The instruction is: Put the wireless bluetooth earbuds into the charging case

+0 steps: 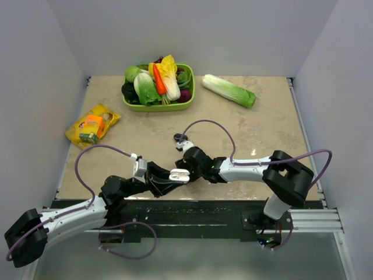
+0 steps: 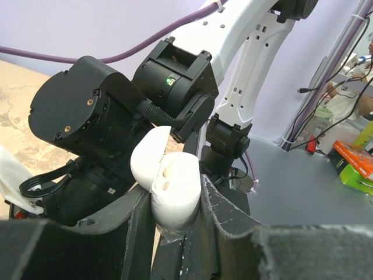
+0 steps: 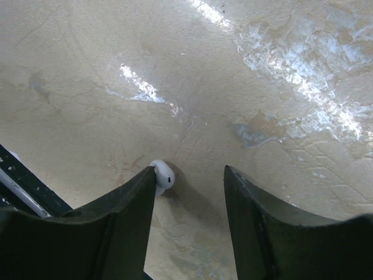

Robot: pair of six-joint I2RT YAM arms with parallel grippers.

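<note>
The white charging case [image 2: 178, 184] stands upright with its lid hinged open to the left, and my left gripper [image 2: 176, 191] is shut on its lower half. In the top view the charging case [image 1: 179, 174] hangs near the table's front edge, with my right gripper [image 1: 186, 166] right beside it. In the right wrist view one small white earbud [image 3: 164, 175] lies on the beige tabletop, touching the inner tip of the left finger. My right gripper [image 3: 190, 170] stands open over the table, with nothing else between its fingers. No other earbud shows.
A green basket [image 1: 152, 107] of vegetables stands at the back centre. A napa cabbage [image 1: 228, 90] lies to its right and a yellow snack packet [image 1: 92, 123] at the left. The right arm's black wrist [image 2: 175, 81] is close behind the case.
</note>
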